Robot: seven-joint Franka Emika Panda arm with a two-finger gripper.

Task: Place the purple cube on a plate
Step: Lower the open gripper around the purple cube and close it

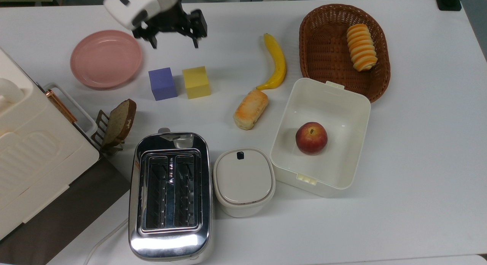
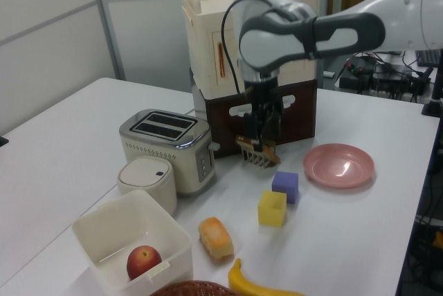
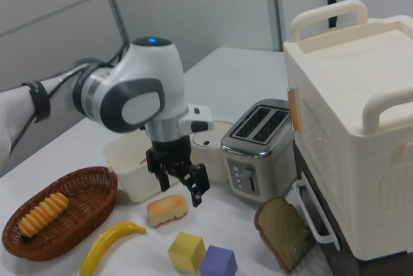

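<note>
On the white tabletop (image 1: 418,162), the purple cube (image 1: 162,83) sat just beside the yellow cube (image 1: 196,82), the two close together but with a narrow gap between them. The pink plate (image 1: 105,58) lay near the purple cube, toward the top view's left, and held nothing. Above this group the gripper (image 1: 174,39) hung in the air with its fingers (image 1: 196,32) spread wide and nothing between them; in the top view it was over bare tabletop, beyond the two cubes and to the plate's right. In the right view the gripper (image 3: 182,187) pointed down, well above the cubes.

Toward the top view's right lay a banana (image 1: 277,63) and a bread roll (image 1: 250,109), then a brown wicker basket (image 1: 323,48) holding a striped pastry (image 1: 361,47). A white open box (image 1: 342,105) held an apple (image 1: 311,138). A chrome toaster (image 1: 169,196) stood beside a lidded white container (image 1: 244,181), and a slice of bread (image 1: 121,121) leaned in a small rack.
</note>
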